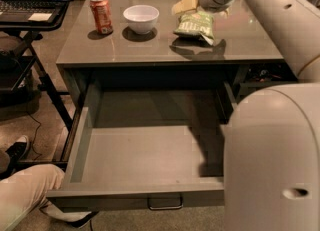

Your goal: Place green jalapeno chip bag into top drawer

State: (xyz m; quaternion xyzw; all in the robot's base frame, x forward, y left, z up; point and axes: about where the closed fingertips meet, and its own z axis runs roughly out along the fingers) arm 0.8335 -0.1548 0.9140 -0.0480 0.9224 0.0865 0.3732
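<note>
The green jalapeno chip bag (196, 25) is near the front edge of the grey tabletop (150, 50), around the middle. It stands tilted with its lettering facing me, and a dark shadow lies just in front of it, but it rests on the surface. My gripper (187, 5) is above the bag's top, its tan fingers (183, 3) open near the bag's upper end. The top drawer (135, 192) is pulled fully out below the table. Its inside is bare, and its bar handle (165, 205) is at the front centre.
An orange-red soda can (101, 14) and a white bowl (141, 18) stand left of the bag. A laptop (30, 0) sits on a stand at the far left. A person's leg (25, 195) is by the drawer's left front corner. My own body (272, 160) fills the right foreground.
</note>
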